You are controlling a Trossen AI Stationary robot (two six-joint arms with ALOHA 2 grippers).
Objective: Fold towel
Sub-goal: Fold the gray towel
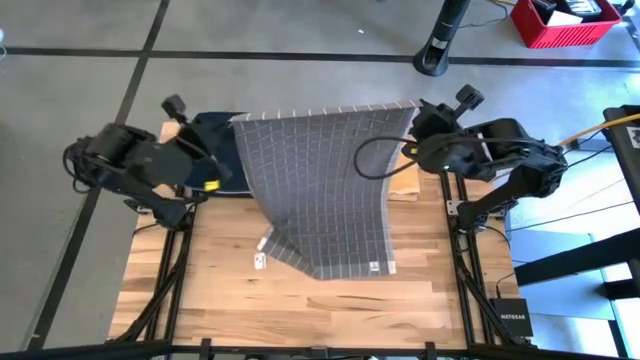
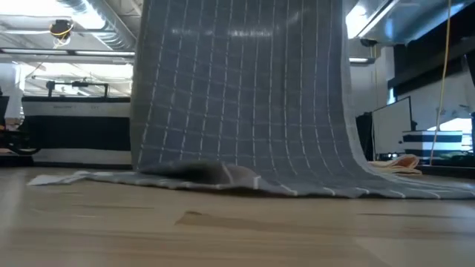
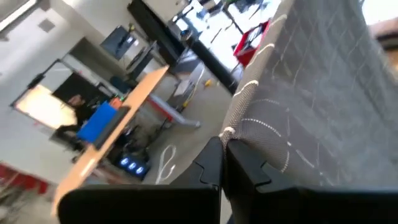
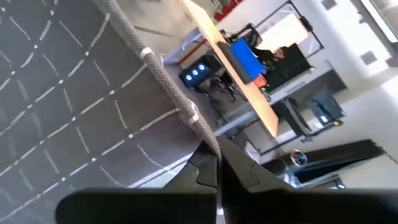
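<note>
1. Lay in loose folds on the wooden table near its middle: the bottom hem of the grey checked towel, bunched and partly turned under, with a small white tag resting on the wood just beside its left lower corner.
2. Rose from that bunched hem as a hanging sheet, white grid lines visible across the whole face; in the low view, filled most of the frame above the tabletop.
3. Was stretched taut along its upper edge, well above the far part of the table, between two raised arms.
4. Was pinched at the upper left corner by the left gripper, fingers pressed fully together on the rolled hem; stood over the table's far left corner.
5. Was pinched at the upper right corner by the right gripper, fingers likewise clamped tight on the towel's edge; stood over the table's far right corner.
6. Lay near the table's right edge, partly behind the hanging towel: a tan piece of cloth.
7. Showed beyond the far edge: grey floor, a red crate at the far right, and a black stand base.
</note>
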